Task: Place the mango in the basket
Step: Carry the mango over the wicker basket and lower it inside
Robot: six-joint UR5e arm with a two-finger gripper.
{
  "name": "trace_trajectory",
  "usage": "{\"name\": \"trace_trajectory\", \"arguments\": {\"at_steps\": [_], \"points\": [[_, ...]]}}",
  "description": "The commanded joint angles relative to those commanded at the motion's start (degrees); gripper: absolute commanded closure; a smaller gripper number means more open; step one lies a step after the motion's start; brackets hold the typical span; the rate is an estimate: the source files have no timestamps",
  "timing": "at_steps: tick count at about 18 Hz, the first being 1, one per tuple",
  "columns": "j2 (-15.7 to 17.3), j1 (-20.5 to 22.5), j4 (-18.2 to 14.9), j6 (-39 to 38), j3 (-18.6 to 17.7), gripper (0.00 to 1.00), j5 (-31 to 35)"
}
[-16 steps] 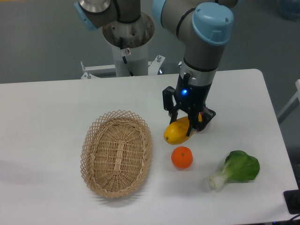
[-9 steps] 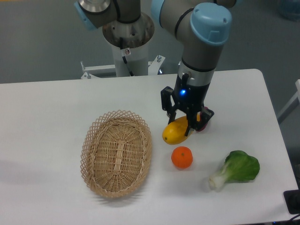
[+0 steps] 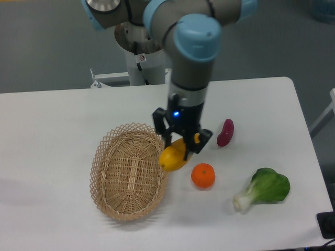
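Note:
My gripper is shut on the mango, a smooth yellow-orange elongated fruit that tilts down to the left. I hold it above the table at the right rim of the oval wicker basket, with the mango's lower end over the lattice rim. The inside of the basket shows nothing in it.
A round orange lies on the table just right of the mango. A small purple-red oblong piece lies further right. A green leafy vegetable sits at the front right. The arm's base column stands behind the table.
My gripper has moved left with the mango, from beside the purple-red piece to the basket's right rim. The purple-red piece is now uncovered.

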Motion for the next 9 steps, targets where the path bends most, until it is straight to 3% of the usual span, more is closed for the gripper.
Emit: {"name": "trace_trajectory", "arguments": {"at_steps": [6, 9], "points": [[-1.23, -4.23, 4.76, -2.21, -7.21, 0.48, 1.68], [-4.30, -7.56, 5.81, -2.82, -7.92, 0.48, 5.27]]}}
